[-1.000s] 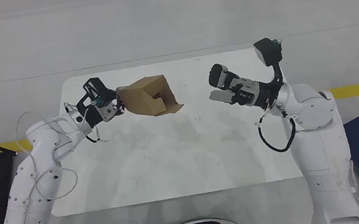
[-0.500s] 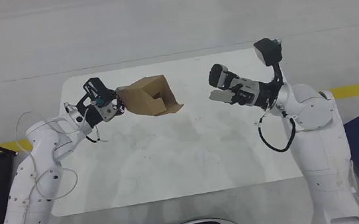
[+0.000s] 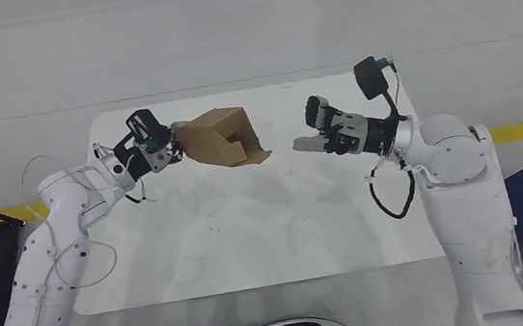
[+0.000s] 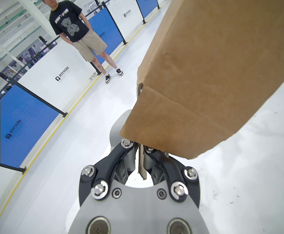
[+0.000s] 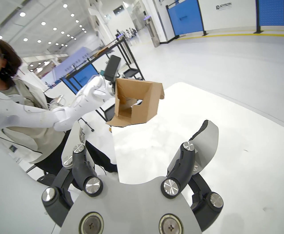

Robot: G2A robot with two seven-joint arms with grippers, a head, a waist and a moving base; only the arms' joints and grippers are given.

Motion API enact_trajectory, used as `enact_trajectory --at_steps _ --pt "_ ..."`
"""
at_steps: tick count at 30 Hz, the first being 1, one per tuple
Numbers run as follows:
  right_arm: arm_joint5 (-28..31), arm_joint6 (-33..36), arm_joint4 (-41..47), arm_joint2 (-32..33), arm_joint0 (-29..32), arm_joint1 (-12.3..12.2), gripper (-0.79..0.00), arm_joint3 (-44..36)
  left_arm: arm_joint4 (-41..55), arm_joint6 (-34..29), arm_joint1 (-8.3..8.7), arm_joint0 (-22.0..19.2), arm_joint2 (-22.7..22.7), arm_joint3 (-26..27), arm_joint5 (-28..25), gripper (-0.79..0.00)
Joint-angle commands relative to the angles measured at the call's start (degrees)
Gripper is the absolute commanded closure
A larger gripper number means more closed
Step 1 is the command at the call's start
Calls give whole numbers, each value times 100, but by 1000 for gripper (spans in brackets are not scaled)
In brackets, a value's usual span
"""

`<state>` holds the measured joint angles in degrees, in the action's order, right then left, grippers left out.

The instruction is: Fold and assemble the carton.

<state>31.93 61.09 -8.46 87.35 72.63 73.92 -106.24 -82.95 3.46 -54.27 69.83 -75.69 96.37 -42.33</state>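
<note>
One brown corrugated-cardboard carton (image 3: 223,138), partly erected, is held above the far left area of the white rectangular table (image 3: 252,251). The left gripper (image 3: 176,145) is clamped on a panel edge of the carton. The carton's open end faces the right gripper (image 3: 303,127), which stands apart from it with fingers spread wide, holding nothing.

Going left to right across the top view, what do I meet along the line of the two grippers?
left gripper, shut on the carton's edge → carton → right gripper, open and apart from the carton
</note>
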Motion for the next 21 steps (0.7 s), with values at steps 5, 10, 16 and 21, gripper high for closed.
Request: enact_trajectory --at_steps 5,10,16,21 --pt "-320 119 -381 -55 10 -79 -751 -429 -911 686 -153 -791 916 -545 173 0" --pt "-1011 138 -1048 54 265 -154 -665 -682 -1507 1513 -307 -1222 1510 -983 860 0" --pt "-1018 -238 -1479 -168 539 -192 -622 -857 -1671 1717 -448 -1416 1903 -1253 1339 0" --pt "-843 -560 -1940 -172 750 -239 -610 -1090 -1657 1575 -516 -1481 1988 -1336 1567 0"
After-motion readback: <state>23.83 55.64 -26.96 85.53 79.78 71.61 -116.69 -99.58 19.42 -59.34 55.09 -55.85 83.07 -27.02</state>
